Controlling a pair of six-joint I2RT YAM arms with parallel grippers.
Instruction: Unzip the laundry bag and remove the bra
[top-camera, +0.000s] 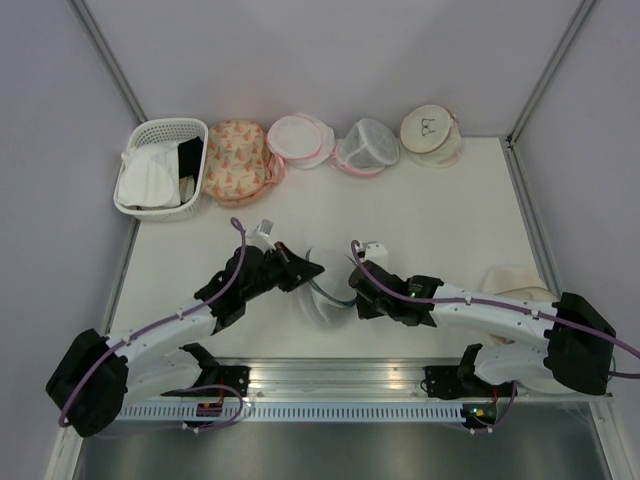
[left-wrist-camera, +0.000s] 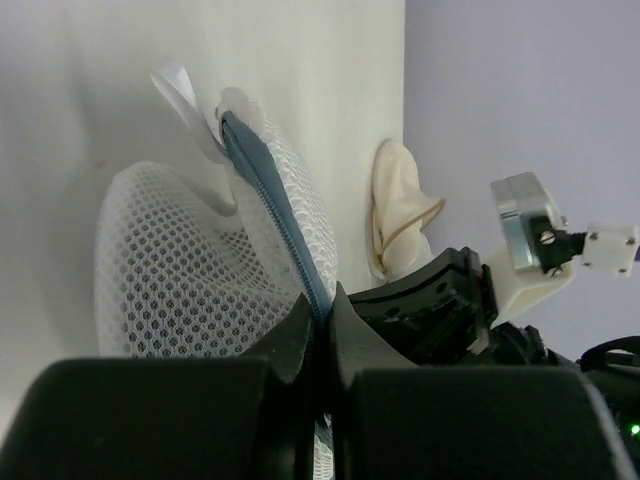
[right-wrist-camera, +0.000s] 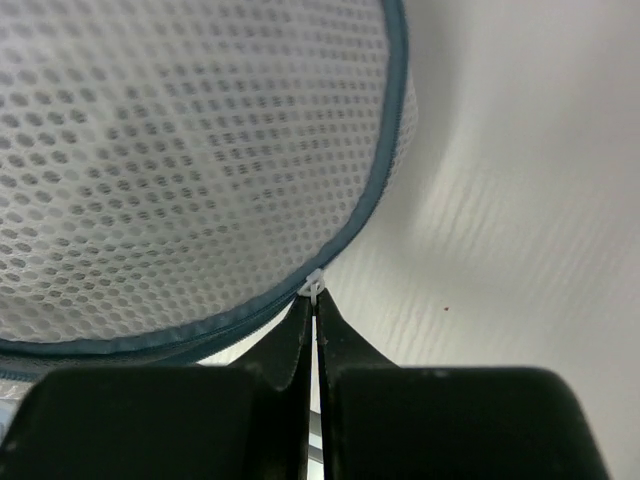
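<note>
From above, we hold the round white mesh laundry bag with its grey-blue zipper rim between both arms at mid-table. Our left gripper is pinched tight on the zipper band. Our right gripper is clamped on the small white zipper pull; unzipping is starting, and next we draw it along the rim

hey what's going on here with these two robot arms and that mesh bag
Both arms are working on the round white mesh laundry bag in the middle of the table. The left pincer is shut on the bag's grey-blue zipper rim, and the right pincer is shut on the small white zipper pull. The zipper looks closed along the stretch in view, and no bra is visible yet.
</note>
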